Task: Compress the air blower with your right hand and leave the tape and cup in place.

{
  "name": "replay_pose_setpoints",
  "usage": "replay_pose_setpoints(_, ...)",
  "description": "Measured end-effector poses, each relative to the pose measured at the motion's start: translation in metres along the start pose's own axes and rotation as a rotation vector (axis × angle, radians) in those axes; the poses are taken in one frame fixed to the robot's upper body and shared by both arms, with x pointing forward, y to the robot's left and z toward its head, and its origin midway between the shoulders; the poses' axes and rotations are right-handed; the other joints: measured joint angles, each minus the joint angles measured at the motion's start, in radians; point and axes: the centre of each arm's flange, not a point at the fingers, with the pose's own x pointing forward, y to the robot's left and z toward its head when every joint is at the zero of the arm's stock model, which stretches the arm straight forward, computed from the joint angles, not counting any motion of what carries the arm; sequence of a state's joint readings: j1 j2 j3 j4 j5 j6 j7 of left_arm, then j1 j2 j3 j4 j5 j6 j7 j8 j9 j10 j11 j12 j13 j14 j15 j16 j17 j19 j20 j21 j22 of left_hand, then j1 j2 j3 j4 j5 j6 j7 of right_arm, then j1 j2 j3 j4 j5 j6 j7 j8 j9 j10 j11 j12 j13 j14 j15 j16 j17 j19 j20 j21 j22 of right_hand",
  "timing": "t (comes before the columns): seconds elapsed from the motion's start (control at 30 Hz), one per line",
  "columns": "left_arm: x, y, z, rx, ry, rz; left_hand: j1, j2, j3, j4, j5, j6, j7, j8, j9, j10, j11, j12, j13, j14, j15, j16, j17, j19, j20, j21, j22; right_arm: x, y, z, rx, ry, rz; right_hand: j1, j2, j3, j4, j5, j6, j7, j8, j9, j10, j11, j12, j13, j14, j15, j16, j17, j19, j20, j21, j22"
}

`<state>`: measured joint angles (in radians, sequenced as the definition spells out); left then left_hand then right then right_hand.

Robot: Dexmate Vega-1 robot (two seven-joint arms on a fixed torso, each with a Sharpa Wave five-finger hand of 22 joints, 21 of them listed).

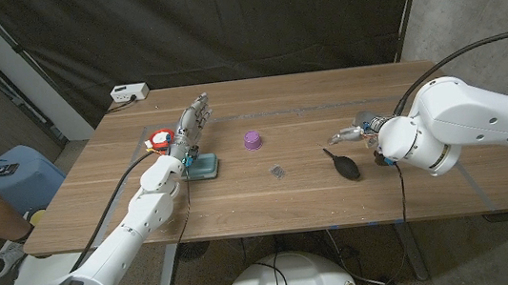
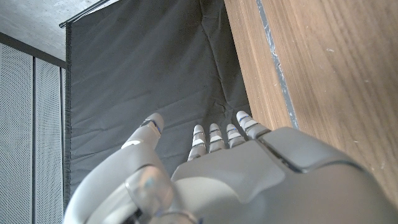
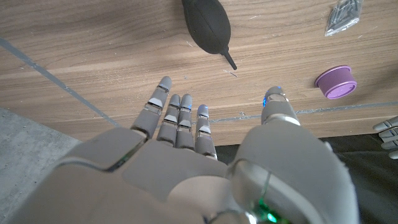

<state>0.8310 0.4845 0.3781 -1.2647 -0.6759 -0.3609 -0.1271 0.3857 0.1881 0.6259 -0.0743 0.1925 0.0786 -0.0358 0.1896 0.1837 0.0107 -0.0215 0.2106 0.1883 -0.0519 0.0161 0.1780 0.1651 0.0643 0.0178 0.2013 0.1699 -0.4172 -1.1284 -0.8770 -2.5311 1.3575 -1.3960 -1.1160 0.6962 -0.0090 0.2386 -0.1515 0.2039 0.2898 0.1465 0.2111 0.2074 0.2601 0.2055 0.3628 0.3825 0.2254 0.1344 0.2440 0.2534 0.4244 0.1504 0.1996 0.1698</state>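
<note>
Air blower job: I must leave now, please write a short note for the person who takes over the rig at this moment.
Right hand: open, fingers apart, holding nothing, beside the air blower and not touching it.
Left hand: open, fingers extended, holding nothing, above the table's left part.
The black air blower lies on the table, nozzle toward the right hand. The purple cup stands near the table's middle. The tape lies close to the left hand.
Done: nothing yet; the blower is not gripped.
Left: grip the blower with the right hand and squeeze it; leave the tape and cup alone.
</note>
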Motion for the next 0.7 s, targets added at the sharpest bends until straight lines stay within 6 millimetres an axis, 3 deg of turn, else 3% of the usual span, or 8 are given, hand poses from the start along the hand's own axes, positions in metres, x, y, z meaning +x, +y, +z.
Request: replay_pose_setpoints(0.7,0.004,0.000,0.002,-0.003,0.005,-0.013,0.005,-0.005,0.000,0.000,0.000,0.000,0.000,0.000,0.000,0.004,0.004,0.000,0.000,0.000,0.000,0.000,0.000,0.000,0.000,0.000,0.000,0.004,0.013,-0.001,-0.056,0.005,0.013,0.012,-0.012,0.000,0.000,0.008,0.007,-0.003,0.000,0.000,0.008,-0.001,0.015,0.018,0.012,-0.001,0.004,0.005,0.006,0.005,0.001,0.000)
